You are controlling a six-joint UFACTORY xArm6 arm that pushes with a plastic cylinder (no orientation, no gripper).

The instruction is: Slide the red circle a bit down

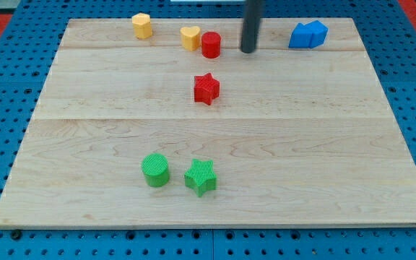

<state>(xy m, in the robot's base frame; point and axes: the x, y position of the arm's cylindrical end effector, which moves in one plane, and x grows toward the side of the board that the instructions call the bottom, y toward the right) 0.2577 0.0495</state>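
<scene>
Red plastic, short and round: the red circle [210, 45] sits near the view's top edge of the pale wooden counter [302, 144], touching or all but touching the yellow heart-shaped block [190, 37] on its left. Below it, apart from it, lies the red star-shaped block [206, 89]. Farther to the view's left along the top edge stands a yellow block of roughly hexagonal shape [142, 25], and at the view's top right are the blue blocks [308, 35], two of them pressed together, their exact shapes hard to make out. Near the view's bottom, the green circle [155, 170] and the green star [201, 177] sit side by side, just apart.

The dark rod comes down from the top edge, and my tip [248, 51] rests on the counter just to the right of the red circle, with a clear gap between them. As an end effector it is only a bare rod, with no jaws to stand wide or narrow, and it holds nothing.

As I judge it, the push is not yet begun: the circle is high on the board. My tip is beside it, not above it, so it must first get to the circle's upper side, where room is tight, then press down a little, stopping short of the red star.
</scene>
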